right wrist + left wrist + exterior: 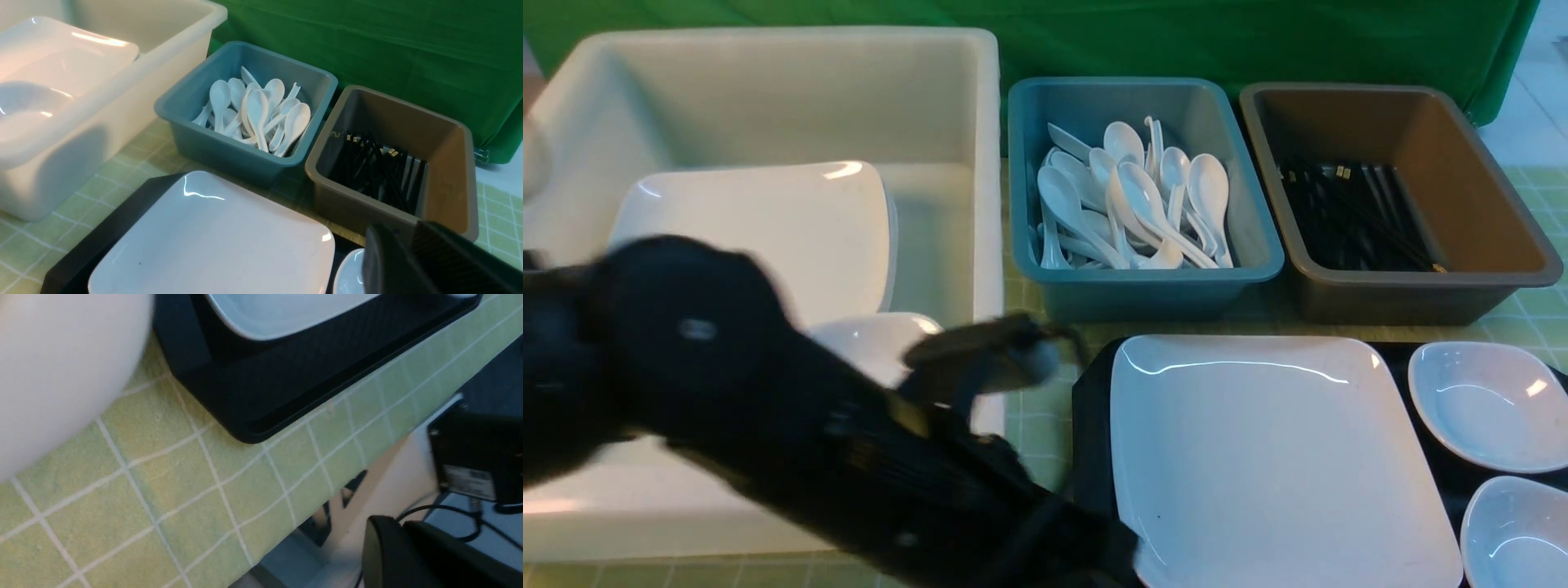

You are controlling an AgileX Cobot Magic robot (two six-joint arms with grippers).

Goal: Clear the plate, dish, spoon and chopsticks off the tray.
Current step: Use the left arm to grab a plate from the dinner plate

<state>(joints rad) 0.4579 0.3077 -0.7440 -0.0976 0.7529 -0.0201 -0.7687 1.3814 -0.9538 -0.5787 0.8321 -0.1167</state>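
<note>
Blurred left arm (768,408) fills lower left; plate (1282,457) lies on tray (1090,425), lower right, small dishes (1490,404) beside it.
Left wrist: tray corner on counter (163,490); left claw (402,531), lower right, gap unreadable.
Right wrist: right claw (408,239) likewise unreadable, nothing seen held.
Plate step likely; next needs a rim grip.

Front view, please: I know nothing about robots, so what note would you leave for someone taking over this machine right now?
Left claw: looks closed, empty, near the tray's corner.
Right claw: looks closed, empty, near the tray.
On the tray: the plate and two small dishes.
Done, it seems: the teal tub holds spoons, the brown tub chopsticks; none show on the tray.
Left: move the plate and small dishes off the tray.
</note>
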